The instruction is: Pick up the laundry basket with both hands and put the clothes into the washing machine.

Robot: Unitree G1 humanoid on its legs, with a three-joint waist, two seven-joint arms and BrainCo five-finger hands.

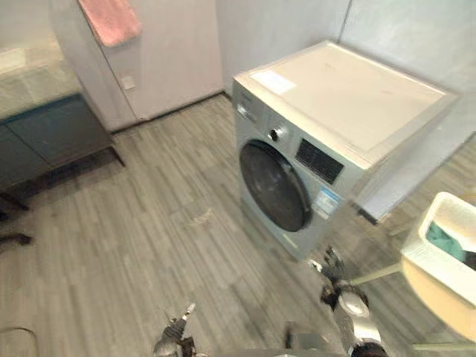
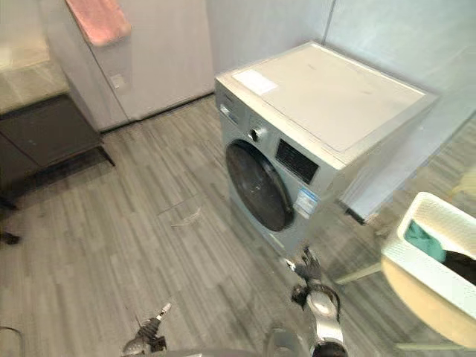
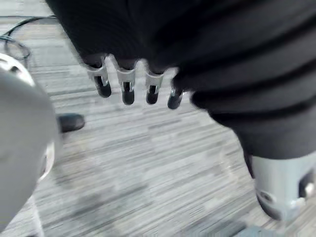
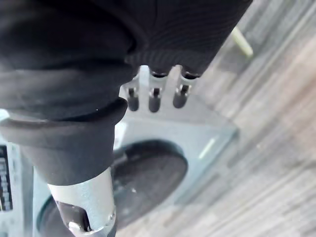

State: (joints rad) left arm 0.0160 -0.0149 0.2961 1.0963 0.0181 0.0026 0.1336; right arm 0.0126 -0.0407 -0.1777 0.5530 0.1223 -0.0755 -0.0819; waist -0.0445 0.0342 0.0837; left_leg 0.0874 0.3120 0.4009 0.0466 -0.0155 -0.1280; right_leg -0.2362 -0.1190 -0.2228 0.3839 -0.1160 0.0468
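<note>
The washing machine (image 1: 327,111) stands at the far right of the grey wood floor (image 1: 149,245), its round dark door (image 1: 274,186) shut and facing the near left. The white laundry basket (image 1: 435,256) sits at the right edge of the scene on a round pale-yellow bench (image 1: 439,305), to the right of the machine and apart from it. A teal piece of clothes (image 1: 445,239) lies inside next to something dark. Both hands hang low and near, well apart from the basket. The left hand (image 1: 175,336) is at the near left over the floor, its fingers (image 3: 127,86) straight and empty. The right hand (image 1: 332,271) is just in front of the machine, its fingers (image 4: 154,96) loosely extended and holding nothing. A pink towel (image 1: 111,21) hangs at the far left above a dark cabinet (image 1: 44,137).
</note>
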